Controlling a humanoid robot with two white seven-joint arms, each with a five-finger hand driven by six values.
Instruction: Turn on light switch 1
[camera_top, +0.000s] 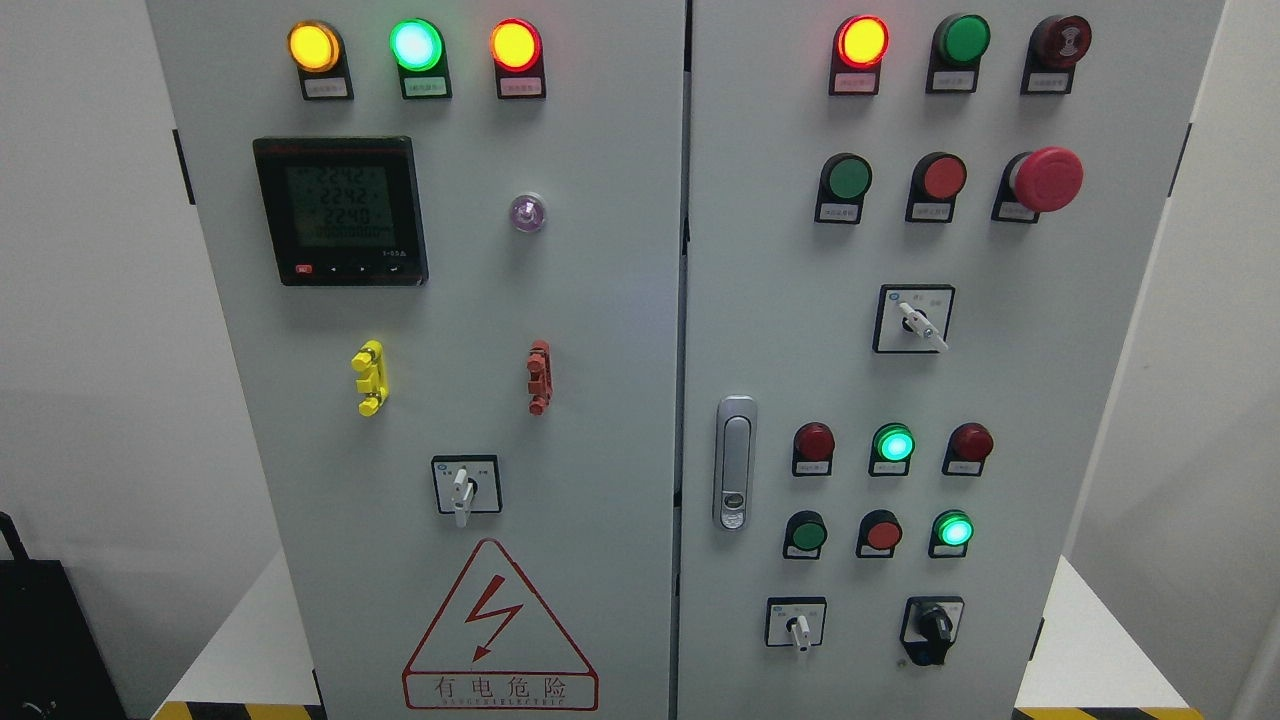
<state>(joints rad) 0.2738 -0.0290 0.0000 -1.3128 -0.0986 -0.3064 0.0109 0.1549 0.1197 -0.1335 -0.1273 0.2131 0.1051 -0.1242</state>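
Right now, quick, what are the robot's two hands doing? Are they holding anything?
Left hand: not in view, so it cannot be told.
Right hand: not in view either. Only the panel with its switches shows.

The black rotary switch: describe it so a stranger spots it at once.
Go to the right cabinet door, down to its bottom row. The black rotary switch sits rightmost there, beside a white-handled switch. It is the panel's only black knob.
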